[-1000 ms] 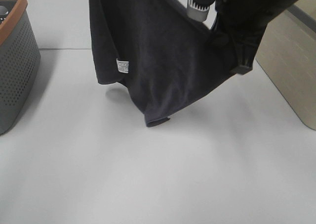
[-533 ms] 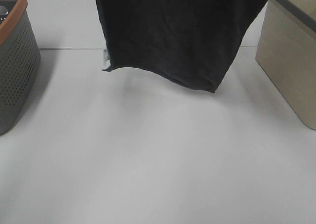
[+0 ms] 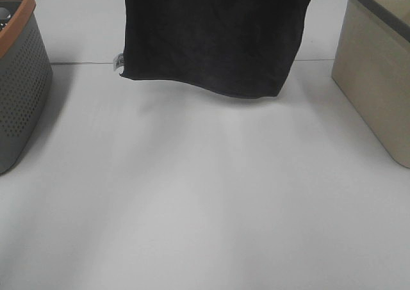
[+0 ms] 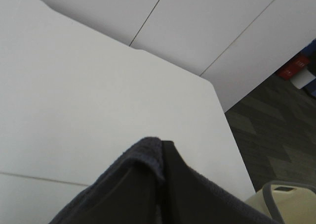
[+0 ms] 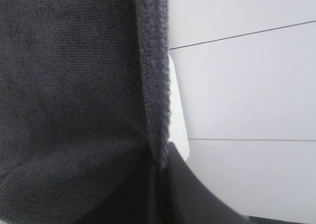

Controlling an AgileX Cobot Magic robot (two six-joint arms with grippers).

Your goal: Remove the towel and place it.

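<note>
The towel (image 3: 211, 34) is very dark navy-black and hangs spread flat from the top edge of the exterior high view, clear of the white table (image 3: 205, 200). Its small white tag (image 3: 118, 62) is at the lower left corner. Both grippers are above that frame. In the left wrist view my left gripper (image 4: 160, 159) is shut on a corner of the towel (image 4: 143, 155). In the right wrist view my right gripper (image 5: 158, 159) is shut on the towel's hemmed edge (image 5: 150, 85).
A grey perforated basket with an orange rim (image 3: 19, 79) stands at the left edge of the table. A beige bin with a dark grey rim (image 3: 375, 66) stands at the right, and also shows in the left wrist view (image 4: 284, 204).
The towel has been lifted and stretched out flat. Its lower edge has risen off the table and the tag has moved left. The right arm has gone up out of the exterior view.
</note>
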